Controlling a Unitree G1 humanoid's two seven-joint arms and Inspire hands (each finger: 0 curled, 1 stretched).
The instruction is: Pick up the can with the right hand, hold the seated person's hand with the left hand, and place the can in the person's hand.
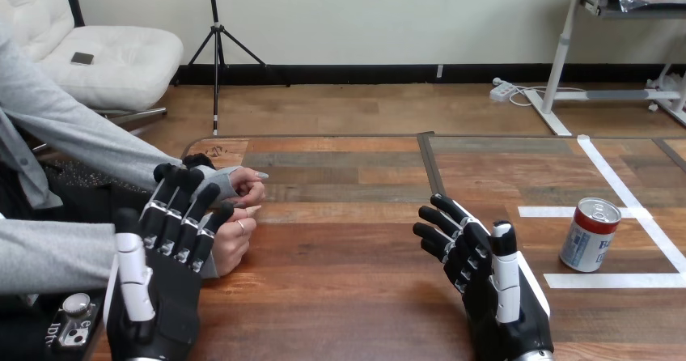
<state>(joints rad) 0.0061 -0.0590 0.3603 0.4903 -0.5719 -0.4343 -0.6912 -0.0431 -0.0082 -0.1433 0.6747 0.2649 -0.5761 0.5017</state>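
The can (590,235) stands upright on the wooden table (356,239) at the view's right, inside a corner of white tape lines (615,280), with its top facing up. The right hand (485,288) is well apart from the can, toward the table's middle, palm facing left, fingers relaxed and slightly bent, holding nothing. The left hand (158,296) is at the view's lower left, fingers straight and slightly spread, empty. Its fingertips overlap the person's two hands (232,244) at the table's left edge (contact cannot be determined); no finger curls round either of them.
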